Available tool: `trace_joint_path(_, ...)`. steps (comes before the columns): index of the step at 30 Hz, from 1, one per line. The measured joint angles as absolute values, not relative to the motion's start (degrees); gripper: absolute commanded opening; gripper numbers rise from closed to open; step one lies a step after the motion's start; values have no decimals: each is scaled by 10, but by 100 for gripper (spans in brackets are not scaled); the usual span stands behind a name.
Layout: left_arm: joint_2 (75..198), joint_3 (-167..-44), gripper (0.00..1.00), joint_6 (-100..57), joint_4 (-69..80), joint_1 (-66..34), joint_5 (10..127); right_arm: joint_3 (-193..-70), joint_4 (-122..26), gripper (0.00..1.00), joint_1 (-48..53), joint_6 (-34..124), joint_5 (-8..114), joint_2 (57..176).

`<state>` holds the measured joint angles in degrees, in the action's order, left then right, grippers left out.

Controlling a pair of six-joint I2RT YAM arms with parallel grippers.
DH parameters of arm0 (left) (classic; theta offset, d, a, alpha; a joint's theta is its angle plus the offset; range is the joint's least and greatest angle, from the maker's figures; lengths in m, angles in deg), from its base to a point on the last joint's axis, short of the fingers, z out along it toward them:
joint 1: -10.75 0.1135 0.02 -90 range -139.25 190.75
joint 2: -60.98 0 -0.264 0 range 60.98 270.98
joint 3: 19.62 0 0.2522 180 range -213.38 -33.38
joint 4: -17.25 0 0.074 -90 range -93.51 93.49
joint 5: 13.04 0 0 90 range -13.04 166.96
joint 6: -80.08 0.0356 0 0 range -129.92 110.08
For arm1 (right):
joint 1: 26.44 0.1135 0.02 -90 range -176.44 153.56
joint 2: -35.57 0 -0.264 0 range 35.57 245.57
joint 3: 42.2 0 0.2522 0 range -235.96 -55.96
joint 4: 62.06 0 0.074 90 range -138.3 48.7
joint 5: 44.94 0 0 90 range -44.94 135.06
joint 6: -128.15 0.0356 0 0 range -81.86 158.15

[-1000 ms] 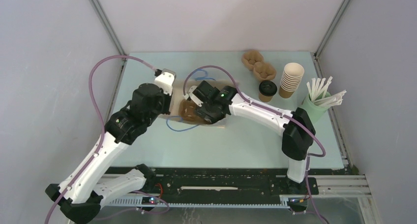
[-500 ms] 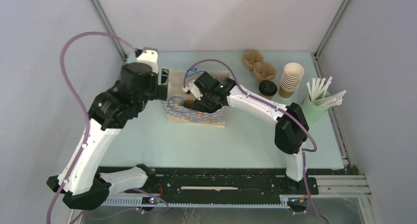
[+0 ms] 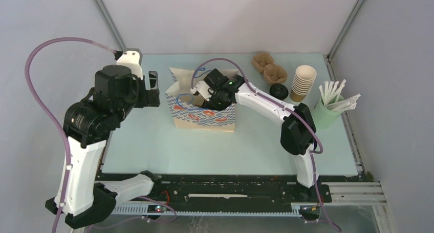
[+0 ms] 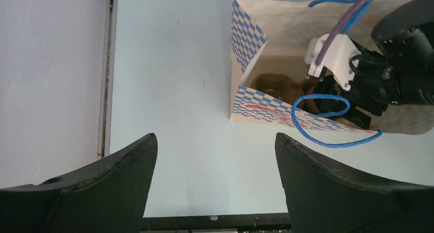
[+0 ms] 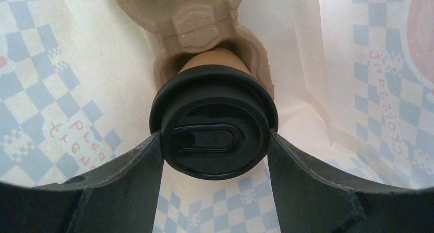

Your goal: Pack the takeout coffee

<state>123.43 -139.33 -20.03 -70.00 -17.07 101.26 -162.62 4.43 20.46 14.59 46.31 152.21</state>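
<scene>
Right gripper [image 5: 215, 136] is lowered into the open checkered paper bag [image 3: 204, 118] at table centre. Its fingers [image 5: 128, 176] stand fairly wide, one pressed against each side of the black lid [image 5: 214, 121] of a lidded cup [image 5: 215, 57], gripping it. The cup sits in a moulded pulp carrier [image 5: 204, 18] on the bag floor. Bag walls enclose the gripper on all sides. A blue cord handle [image 4: 295, 110] loops across the near side of the opening, just beside the wrist.

Left gripper [image 4: 215, 146] hovers left of the bag, apart from it, with fingers spread wide and holding nothing.

A second lidded cup [image 3: 278, 91] stands on the table right of the bag, near a stack of lidless cups [image 3: 303, 83]. One more pulp carrier lies at the far side. A green holder of white stirrers [image 3: 323, 115] stands at the far right.
</scene>
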Motion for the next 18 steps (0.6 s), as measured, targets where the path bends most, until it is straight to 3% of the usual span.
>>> trace_joint_path(18, 1225, -1447, 84, -221, -757, -171, 990, -1663, 54, 0, 200, 130, 493, 1575)
